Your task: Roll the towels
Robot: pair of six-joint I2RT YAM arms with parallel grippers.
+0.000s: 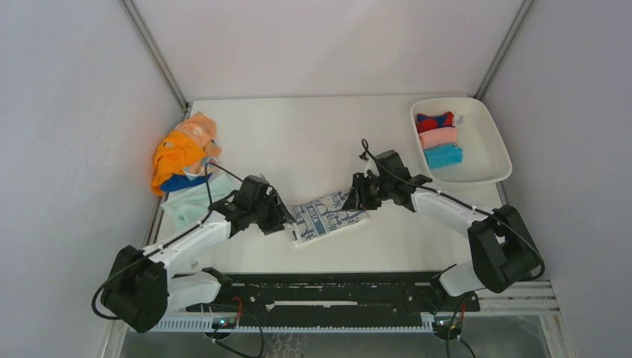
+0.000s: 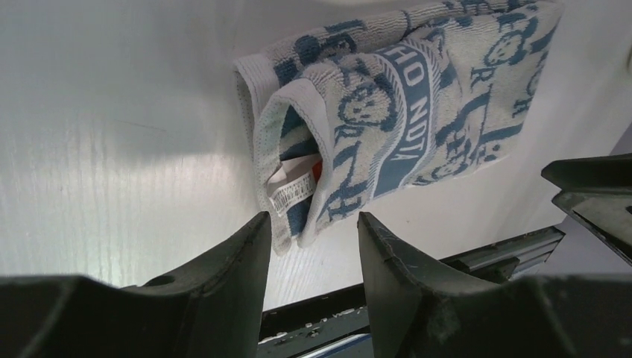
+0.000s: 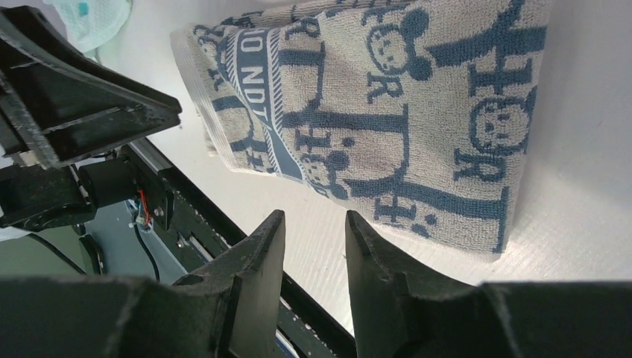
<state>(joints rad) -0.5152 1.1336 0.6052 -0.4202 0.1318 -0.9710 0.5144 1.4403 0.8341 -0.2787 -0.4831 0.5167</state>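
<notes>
A white towel with blue-grey print lies folded flat near the table's front middle; its folded corner with a label shows in the left wrist view, and its broad printed face fills the right wrist view. My left gripper stands open at the towel's left end, with nothing between its fingers. At the towel's right end my right gripper is open too, its jaws empty just off the towel's edge. A heap of loose towels, orange, bright blue and pale mint, lies at the left.
A white tray at the back right holds three rolled towels: red-and-blue, pink and blue. A black rail runs along the table's near edge between the arm bases. Grey walls close in the sides.
</notes>
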